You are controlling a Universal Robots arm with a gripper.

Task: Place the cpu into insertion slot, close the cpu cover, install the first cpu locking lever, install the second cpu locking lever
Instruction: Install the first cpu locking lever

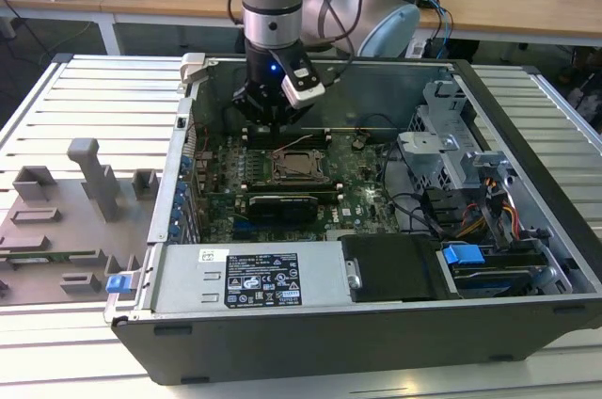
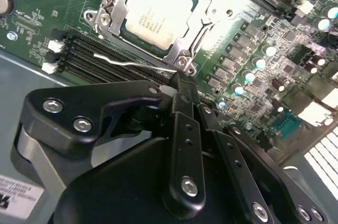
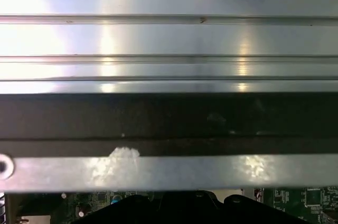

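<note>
The cpu [image 2: 153,15] lies flat in the insertion slot [image 1: 299,166] on the green board, its silvery top showing through the cut-out of the cpu cover [image 2: 202,26], which lies down over it. A thin silver locking lever [image 2: 132,63] runs along the side of the socket nearest me. My gripper [image 2: 180,77] has its fingers together, and the tip is just short of that lever's end by the socket corner. In the exterior view the gripper [image 1: 273,128] hangs just behind the socket, inside the open computer case.
Long black memory slots [image 2: 90,55] lie beside the lever. The case's metal wall [image 3: 169,171] stands close behind the gripper. A labelled power supply [image 1: 254,277] and a drive cage [image 1: 451,150] flank the board. Grey fixtures [image 1: 89,178] sit on the table at the exterior view's left.
</note>
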